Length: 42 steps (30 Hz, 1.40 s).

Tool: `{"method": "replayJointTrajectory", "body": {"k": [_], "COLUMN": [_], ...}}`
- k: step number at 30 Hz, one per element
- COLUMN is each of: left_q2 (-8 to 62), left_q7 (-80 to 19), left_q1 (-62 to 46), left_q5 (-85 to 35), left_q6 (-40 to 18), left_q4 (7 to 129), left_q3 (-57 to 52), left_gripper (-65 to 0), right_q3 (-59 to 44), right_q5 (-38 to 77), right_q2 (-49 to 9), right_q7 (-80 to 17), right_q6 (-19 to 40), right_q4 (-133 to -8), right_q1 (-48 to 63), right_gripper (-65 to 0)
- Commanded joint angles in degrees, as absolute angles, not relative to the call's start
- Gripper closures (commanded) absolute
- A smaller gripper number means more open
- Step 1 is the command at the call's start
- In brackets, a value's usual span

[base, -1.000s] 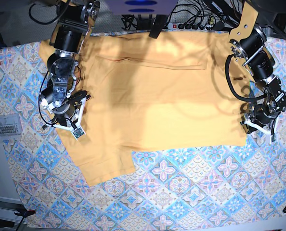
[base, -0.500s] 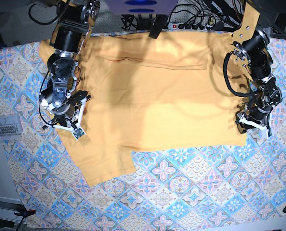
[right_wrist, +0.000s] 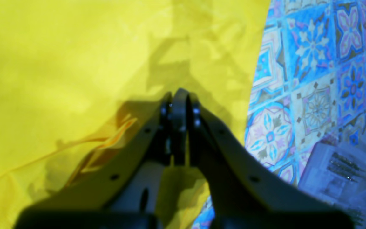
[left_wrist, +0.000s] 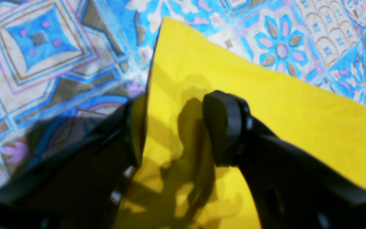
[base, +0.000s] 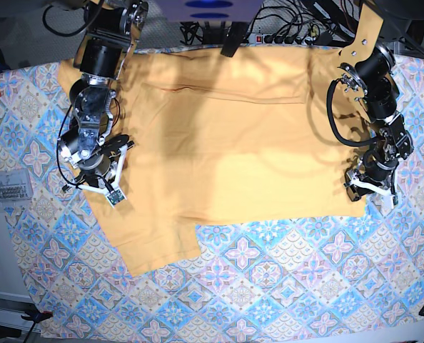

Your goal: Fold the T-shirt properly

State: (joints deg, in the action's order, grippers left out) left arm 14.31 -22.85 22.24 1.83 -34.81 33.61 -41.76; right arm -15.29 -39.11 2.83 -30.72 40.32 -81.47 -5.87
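Straddling T-shirt (left_wrist: pixel 265 127) corner on tablecloth (left_wrist: pixel 43 57) with left gripper (left_wrist: pixel 173 127), jaws parted, one under edge. Clamping right gripper (right_wrist: pixel 179 105) empty over opposite shirt edge. Advising: seating cloth deep before pinching, catching both layers.

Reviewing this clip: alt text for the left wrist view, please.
The left gripper is open, its two black fingers straddling the edge of the yellow T-shirt near a corner. The shirt lies on the blue-pink patterned tablecloth.
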Motion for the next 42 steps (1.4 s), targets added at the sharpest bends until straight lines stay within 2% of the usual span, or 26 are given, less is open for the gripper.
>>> {"method": "replayJointTrajectory", "body": {"k": [1, 3, 9, 14, 16, 23, 27, 29, 31, 38, 42], "left_q2": [13.8, 13.8, 13.7, 13.7, 13.8, 13.8, 13.8, 13.8, 13.6, 8.0, 7.5], "left_q7": [-26.8, -26.9, -26.9, -27.0, -26.9, -26.9, -26.9, -27.0, -28.5, -34.2, -36.8], "left_q1": [22.5, 22.5, 22.2, 22.2, 22.2, 22.1, 22.1, 21.9, 20.1, 13.6, 11.2], "left_q5": [3.0, 3.0, 3.5, 3.5, 3.1, 3.2, 3.2, 3.5, 3.5, 3.6, 2.9], "left_q6": [-35.6, -35.6, -35.6, -35.6, -35.6, -35.6, -36.0, -38.4, -40.0, -40.0, -40.0], "left_q4": [33.4, 33.4, 33.1, 33.3, 33.4, 33.5, 33.5, 35.0, 38.8, 59.2, 64.0], "left_q3": [-41.5, -41.5, -41.2, -41.2, -41.2, -41.2, -41.2, -41.2, -41.2, -40.1, -35.8], "left_gripper": [-29.7, -26.8, -7.7, -5.4, -0.6, 0.0, 0.0, 0.0, 0.0, 0.0, 0.0], "right_q3": [-15.3, -15.3, -15.3, -15.3, -15.3, -18.7, -24.0, -24.5, -24.3, -24.4, -24.7], "right_q5": [-38.8, -38.8, -38.9, -38.8, -38.8, -38.8, -39.1, -39.1, -39.2, -39.2, -39.2], "right_q2": [2.5, 2.5, 3.5, 3.6, 3.6, 3.6, 3.6, 3.3, 2.8, 1.5, 0.0], "right_q7": [-29.8, -29.8, -29.8, -29.8, -29.8, -29.7, -29.6, -29.6, -29.5, -27.5, -24.1], "right_q6": [40.0, 40.0, 40.0, 40.0, 40.0, 40.0, 40.0, 40.0, 40.0, 40.0, 38.8], "right_q4": [-82.3, -82.2, -82.0, -81.9, -81.9, -81.6, -78.2, -75.7, -73.5, -60.4, -54.0], "right_q1": [-7.1, -7.2, -7.4, -7.4, -7.4, -9.9, -14.8, -16.7, -18.2, -24.7, -27.7], "right_gripper": [0.0, 0.0, 0.0, 0.0, 0.0, -0.1, -3.9, -4.7, -4.8, -4.9, -4.9]}}
